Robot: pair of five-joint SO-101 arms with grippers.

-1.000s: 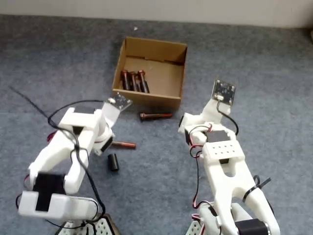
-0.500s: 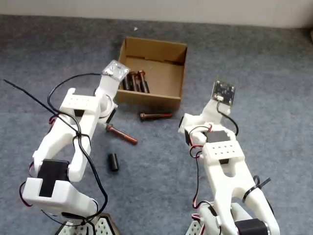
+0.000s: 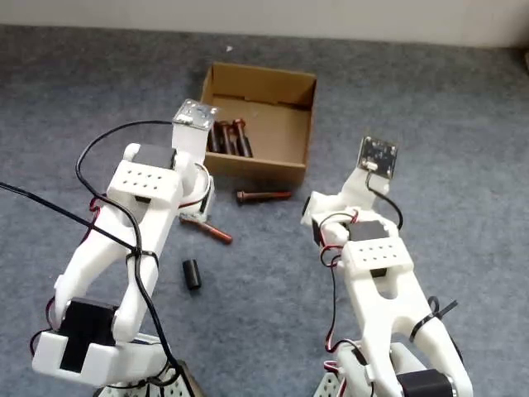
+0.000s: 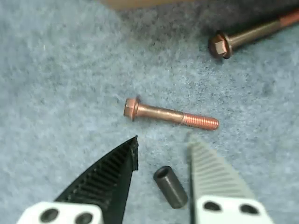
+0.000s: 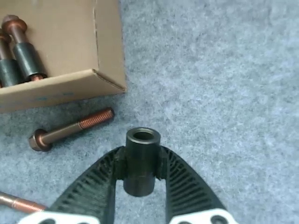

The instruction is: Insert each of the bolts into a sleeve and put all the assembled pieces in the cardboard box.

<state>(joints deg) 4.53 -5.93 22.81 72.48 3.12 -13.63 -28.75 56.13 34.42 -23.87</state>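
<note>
A loose copper bolt [image 4: 170, 115] lies on the grey carpet just beyond my left gripper [image 4: 162, 140], which is open and holds nothing. A black sleeve [image 4: 170, 186] lies between its fingers, closer to the wrist. In the high view that bolt [image 3: 213, 231] pokes out from under the left arm, with the sleeve [image 3: 192, 274] nearer the arm's base. My right gripper [image 5: 141, 158] is shut on another black sleeve [image 5: 140, 165], held upright over the carpet. A second loose bolt [image 5: 70, 129] lies in front of the cardboard box [image 3: 300, 145], which holds three assembled pieces [image 3: 226, 136].
The box's front wall [image 5: 60, 88] stands close beyond the right gripper. Black and red cables [image 3: 107, 165] loop over the left arm. Open carpet lies to the right of the box and the right arm [image 3: 376, 265].
The left arm has swung right and forward until it is above the loose bolt. That bolt turned from level to slanted and shifted slightly toward the box. The right arm has kept still.
</note>
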